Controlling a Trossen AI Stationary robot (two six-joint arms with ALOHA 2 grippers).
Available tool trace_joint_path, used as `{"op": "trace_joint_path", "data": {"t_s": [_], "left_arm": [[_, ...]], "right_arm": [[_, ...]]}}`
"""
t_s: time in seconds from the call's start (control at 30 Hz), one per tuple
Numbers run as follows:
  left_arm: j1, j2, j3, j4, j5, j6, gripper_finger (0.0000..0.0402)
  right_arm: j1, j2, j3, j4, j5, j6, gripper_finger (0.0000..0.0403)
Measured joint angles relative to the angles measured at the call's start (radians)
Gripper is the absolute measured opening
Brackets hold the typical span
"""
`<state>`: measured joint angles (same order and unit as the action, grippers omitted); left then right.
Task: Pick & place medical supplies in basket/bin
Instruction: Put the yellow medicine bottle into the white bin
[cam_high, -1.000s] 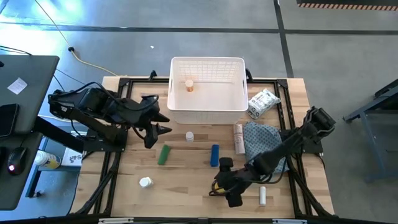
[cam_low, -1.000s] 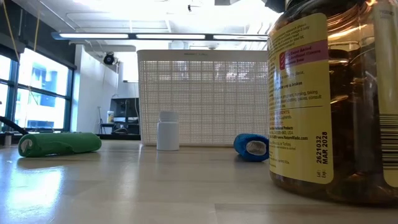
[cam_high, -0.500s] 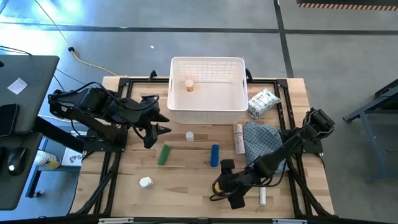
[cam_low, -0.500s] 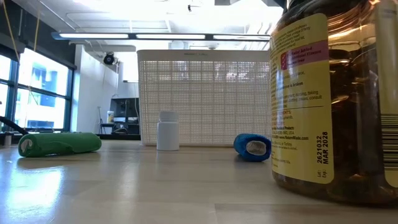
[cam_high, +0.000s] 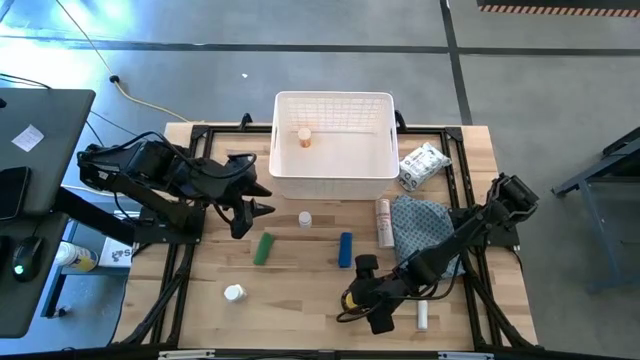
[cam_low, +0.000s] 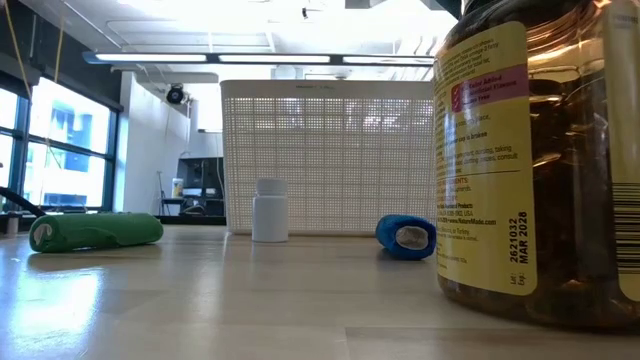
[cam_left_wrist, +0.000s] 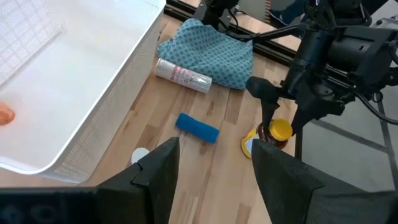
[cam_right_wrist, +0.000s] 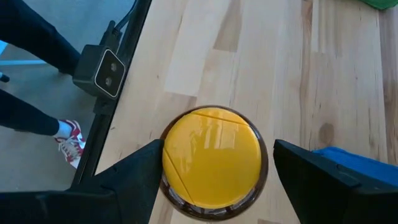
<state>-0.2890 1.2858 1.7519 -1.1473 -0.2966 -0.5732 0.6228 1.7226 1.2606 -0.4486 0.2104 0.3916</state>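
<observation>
Meanwhile the right hand (cam_high: 352, 297) stays spread around the unmoved amber bottle (cam_right_wrist: 214, 155).

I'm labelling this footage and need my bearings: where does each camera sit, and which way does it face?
High view: overhead, straight down on the table; both arms show.
Low view: table height, level toward the bin; no arm visible.
Left wrist view: past the open left gripper at the bin and right arm.
Right wrist view: down between the right gripper fingers onto the amber bottle.
Shared: high and left wrist both show the blue piece.
</observation>
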Motion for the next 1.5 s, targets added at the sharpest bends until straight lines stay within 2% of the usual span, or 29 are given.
{"op": "trace_joint_path", "data": {"t_s": [0.23,0.63,0.93,1.13,1.3,1.5], "left_arm": [[0.000,0.000,0.001,-0.008,0.000,-0.001,0.0232],[0.000,0.000,0.001,-0.008,0.000,-0.003,0.0232],[0.000,0.000,0.001,-0.007,0.000,0.000,0.0232],[0.000,-0.008,0.001,-0.012,0.001,0.008,0.0232],[0.000,-0.021,0.002,-0.016,-0.005,0.051,0.0232],[0.000,-0.050,0.002,-0.021,-0.081,0.071,0.0232]], "right_arm": [[0.000,0.000,0.000,-0.004,0.002,-0.009,0.0289],[0.000,0.000,0.000,-0.002,-0.010,-0.008,0.0216],[-0.016,-0.051,-0.001,0.005,0.014,-0.006,0.0215],[-0.103,-0.190,-0.001,0.016,0.101,0.009,0.0214],[-0.227,-0.298,0.003,0.055,0.079,-0.004,0.0214],[-0.383,-0.316,0.191,-0.066,0.069,-0.073,0.0214]]}}
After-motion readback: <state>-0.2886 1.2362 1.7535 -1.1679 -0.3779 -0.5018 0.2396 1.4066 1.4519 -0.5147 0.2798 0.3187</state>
